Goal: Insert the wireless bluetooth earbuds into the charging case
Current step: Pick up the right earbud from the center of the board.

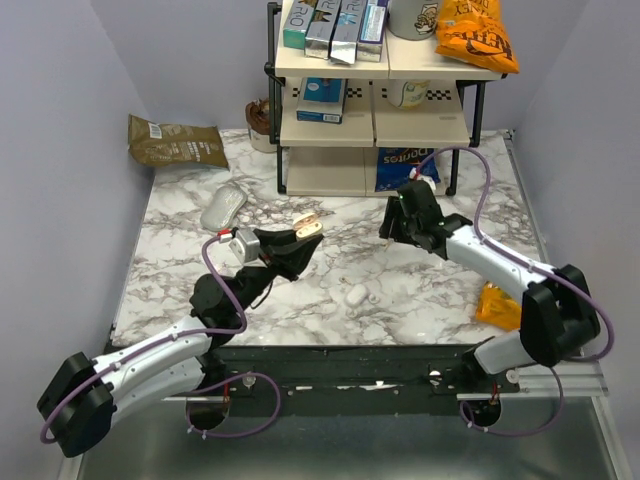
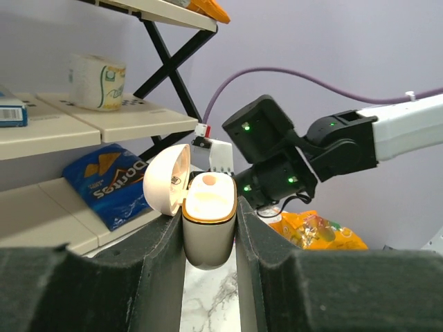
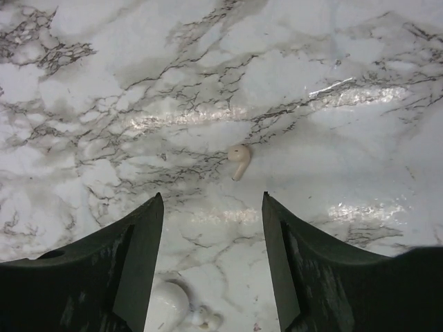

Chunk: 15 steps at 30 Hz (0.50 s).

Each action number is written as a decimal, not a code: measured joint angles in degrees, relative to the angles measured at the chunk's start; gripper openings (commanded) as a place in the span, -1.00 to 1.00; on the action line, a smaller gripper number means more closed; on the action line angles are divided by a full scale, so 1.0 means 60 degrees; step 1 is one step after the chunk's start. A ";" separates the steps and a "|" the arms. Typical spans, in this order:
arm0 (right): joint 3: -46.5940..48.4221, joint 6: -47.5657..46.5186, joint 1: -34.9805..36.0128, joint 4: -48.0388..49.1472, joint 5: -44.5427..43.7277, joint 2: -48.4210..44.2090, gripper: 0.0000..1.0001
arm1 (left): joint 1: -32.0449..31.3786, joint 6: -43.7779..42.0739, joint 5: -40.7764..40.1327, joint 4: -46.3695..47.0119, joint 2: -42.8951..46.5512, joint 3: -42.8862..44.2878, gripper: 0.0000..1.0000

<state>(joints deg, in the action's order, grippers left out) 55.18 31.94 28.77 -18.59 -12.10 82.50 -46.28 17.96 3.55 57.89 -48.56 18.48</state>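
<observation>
My left gripper (image 1: 298, 238) is raised above the table and shut on the charging case (image 2: 208, 238), a white oval body with a gold rim. The case's lid (image 2: 166, 181) is swung open to the left. Both sockets of the case are empty. One of the wireless bluetooth earbuds (image 3: 239, 160) lies loose on the marble, just ahead of my right gripper (image 3: 211, 196). That gripper is open and holds nothing. It hovers low over the table right of the case (image 1: 307, 224).
A small white oval object (image 1: 355, 295) with a tiny piece (image 1: 372, 297) beside it lies near the table's front. A clear plastic container is at the left. A shelf rack (image 1: 375, 130) with a Doritos bag (image 1: 405, 165) stands behind. An orange snack bag (image 1: 497, 306) lies by the right arm.
</observation>
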 measured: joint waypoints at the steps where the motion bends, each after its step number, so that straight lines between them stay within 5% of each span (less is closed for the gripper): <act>1: 0.0120 0.0178 -0.0087 -0.0026 0.0109 0.0244 0.31 | -0.0015 -0.0007 -0.0069 -0.0120 0.0193 -0.0087 -1.00; 15: 0.1107 0.0922 -0.0827 -0.0102 0.0703 0.3009 0.26 | -0.0058 -0.0011 -0.0270 -0.0601 0.0965 -0.0514 -1.00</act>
<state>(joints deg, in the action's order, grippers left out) 61.82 37.47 23.81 -19.20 -7.88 100.55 -46.63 17.89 1.93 54.28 -42.76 15.40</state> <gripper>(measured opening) 0.630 0.369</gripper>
